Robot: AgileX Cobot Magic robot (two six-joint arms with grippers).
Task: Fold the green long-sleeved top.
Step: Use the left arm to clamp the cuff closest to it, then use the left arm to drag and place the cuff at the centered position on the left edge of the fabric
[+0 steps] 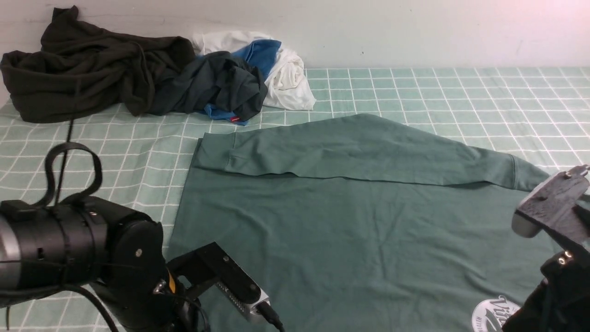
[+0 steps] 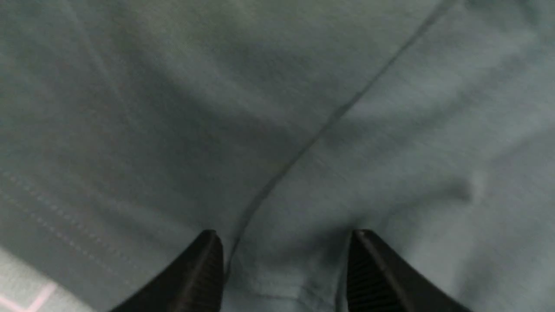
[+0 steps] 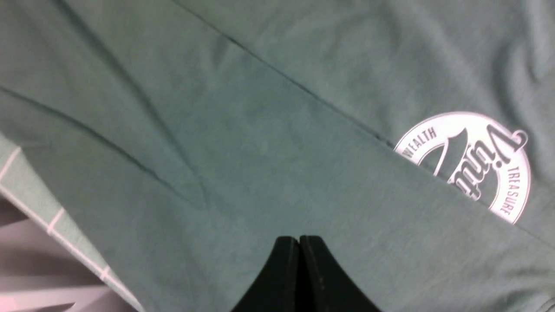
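Note:
The green long-sleeved top (image 1: 350,230) lies spread flat, with one sleeve (image 1: 359,147) folded across its far part and the cuff (image 1: 214,154) pointing left. Its white round logo (image 1: 495,313) shows at the near right, partly covered by a folded layer (image 3: 472,164). My left gripper (image 2: 286,234) is open just above the top (image 2: 390,130), beside a fabric edge, with cloth lying loose between the jaws. My right gripper (image 3: 299,238) is shut and empty, hovering over the top (image 3: 260,130) near the logo. The left gripper's fingertips are hidden in the front view.
A dark olive-black garment (image 1: 87,69) and a heap of dark, blue and white clothes (image 1: 249,74) lie at the far left by the wall. A pale green grid cloth (image 1: 438,92) covers the table. Its near edge (image 3: 43,208) shows beside the top.

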